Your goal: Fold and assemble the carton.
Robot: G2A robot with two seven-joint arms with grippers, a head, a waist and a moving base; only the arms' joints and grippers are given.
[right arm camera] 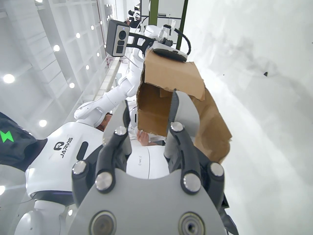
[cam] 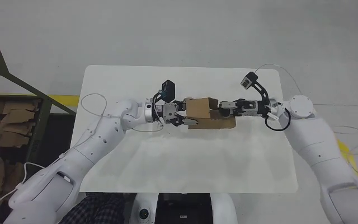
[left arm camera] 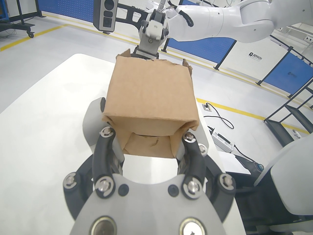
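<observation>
A brown carton is held on its side in the air above the middle of the white table, spanning the gap between both grippers. My left gripper straddles one end of the carton, its fingers pressed against the two sides, where the end flaps are folded in. My right gripper sits at the opposite, open end. In the right wrist view that gripper is open, with one finger tucked between the carton wall and a loose outer flap.
Bare table surface stretches toward the front edge and both sides. A thin cable loops at the table's left edge. A green-framed rack holding cardboard stands off the table at the left.
</observation>
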